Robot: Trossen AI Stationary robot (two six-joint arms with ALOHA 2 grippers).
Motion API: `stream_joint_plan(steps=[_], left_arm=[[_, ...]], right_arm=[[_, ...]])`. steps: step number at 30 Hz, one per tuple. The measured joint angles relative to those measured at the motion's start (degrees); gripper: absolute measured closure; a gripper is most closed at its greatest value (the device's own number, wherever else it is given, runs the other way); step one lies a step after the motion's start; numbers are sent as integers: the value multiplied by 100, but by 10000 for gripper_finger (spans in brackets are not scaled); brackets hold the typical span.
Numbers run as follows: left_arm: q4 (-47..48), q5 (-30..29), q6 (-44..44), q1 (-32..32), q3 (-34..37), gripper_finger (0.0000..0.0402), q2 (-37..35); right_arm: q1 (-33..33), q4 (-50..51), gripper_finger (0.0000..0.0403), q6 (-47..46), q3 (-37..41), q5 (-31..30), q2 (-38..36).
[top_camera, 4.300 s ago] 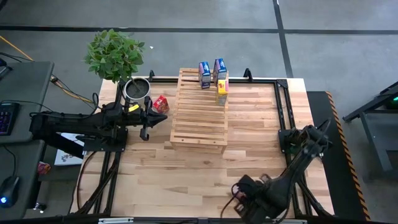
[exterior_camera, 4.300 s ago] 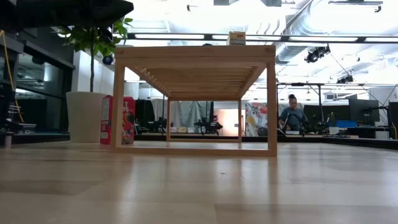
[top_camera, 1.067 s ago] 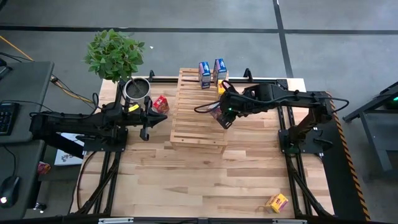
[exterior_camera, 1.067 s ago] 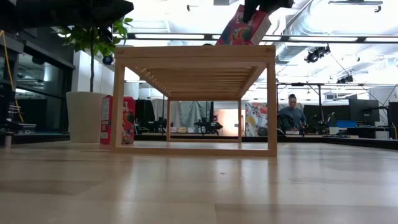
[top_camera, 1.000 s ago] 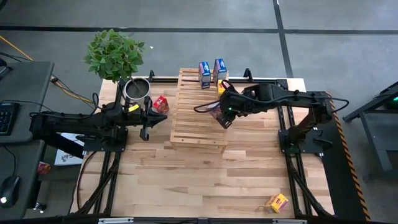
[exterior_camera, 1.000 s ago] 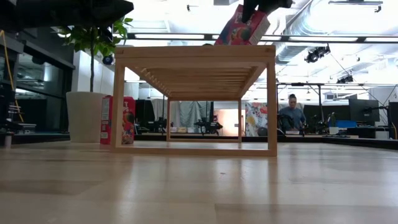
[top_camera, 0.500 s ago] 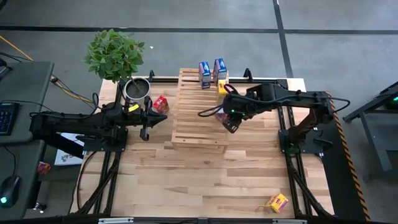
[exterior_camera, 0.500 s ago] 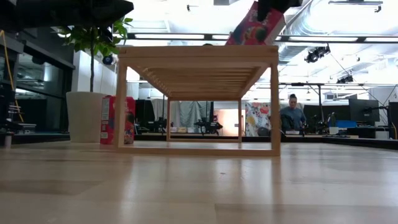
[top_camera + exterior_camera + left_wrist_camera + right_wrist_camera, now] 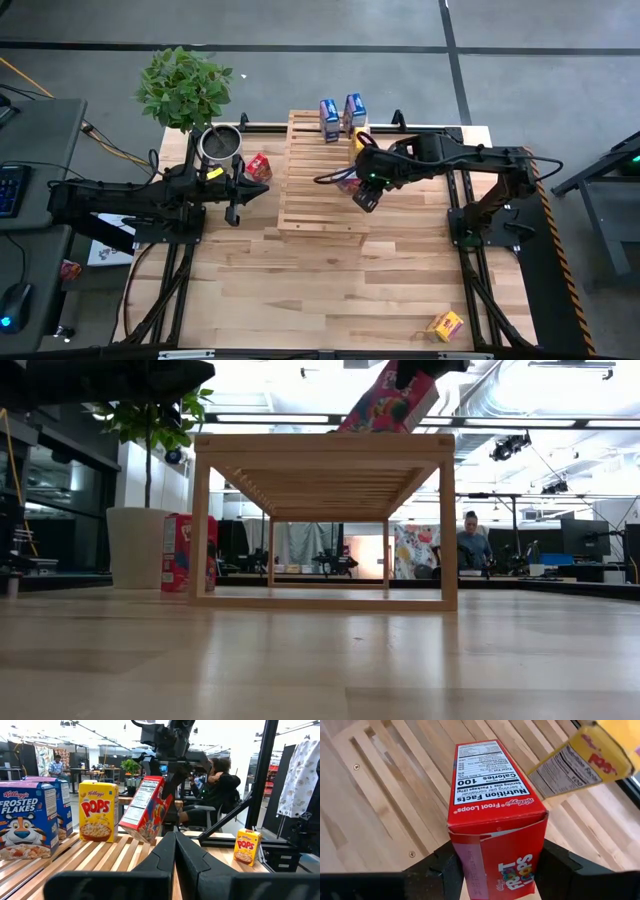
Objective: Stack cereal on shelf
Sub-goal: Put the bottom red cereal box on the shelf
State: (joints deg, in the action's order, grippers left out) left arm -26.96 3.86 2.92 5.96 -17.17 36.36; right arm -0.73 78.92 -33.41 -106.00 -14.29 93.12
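My right gripper (image 9: 365, 192) is shut on a red cereal box (image 9: 147, 810) and holds it tilted over the right side of the pale slatted shelf (image 9: 320, 175). At the shelf's far end stand two blue boxes (image 9: 328, 118) (image 9: 352, 108) and a yellow box (image 9: 357, 138). Another red box (image 9: 258, 165) stands on the table at the shelf's left. A second yellow box (image 9: 446, 324) lies near the table's front right corner. My left gripper (image 9: 235, 195) waits shut, left of the shelf. My right gripper pinches the red box at its flap end (image 9: 485, 855), one finger (image 9: 451, 866) on each side of it. The fingers slant down from the table's right. The box hangs tilted below them, its lower corner (image 9: 342, 428) down at the shelf's top slats.
A potted plant (image 9: 185, 85) stands at the table's far left corner. Black rails (image 9: 455, 190) run along the table's sides. Bare planks (image 9: 300, 290) stretch between the shelf and the near edge. A person (image 9: 468, 545) sits in the room behind.
My right gripper has swung up from near the table's front right corner to over the shelf's right side, rolling its wrist. The red box has tipped further over. The shelf has slid slightly toward the table's right.
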Motion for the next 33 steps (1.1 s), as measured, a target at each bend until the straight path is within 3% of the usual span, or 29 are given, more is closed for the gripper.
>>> stream_joint_plan(steps=[5, 12, 25, 33], left_arm=[[-1, 0, -4, 0, 0, 401, -1], [-13, 0, -2, 0, 0, 401, -2], [-4, 0, 0, 0, 0, 401, -1], [2, 0, 4, 0, 0, 401, 0]], right_arm=[[-100, -279, 217, 506, 0, 238, -40], [-273, -37, 217, 320, 0, 445, -312], [-985, 1152, 217, -1610, 0, 1144, -604], [-1481, 1104, 217, -2916, 327, 1460, -592]])
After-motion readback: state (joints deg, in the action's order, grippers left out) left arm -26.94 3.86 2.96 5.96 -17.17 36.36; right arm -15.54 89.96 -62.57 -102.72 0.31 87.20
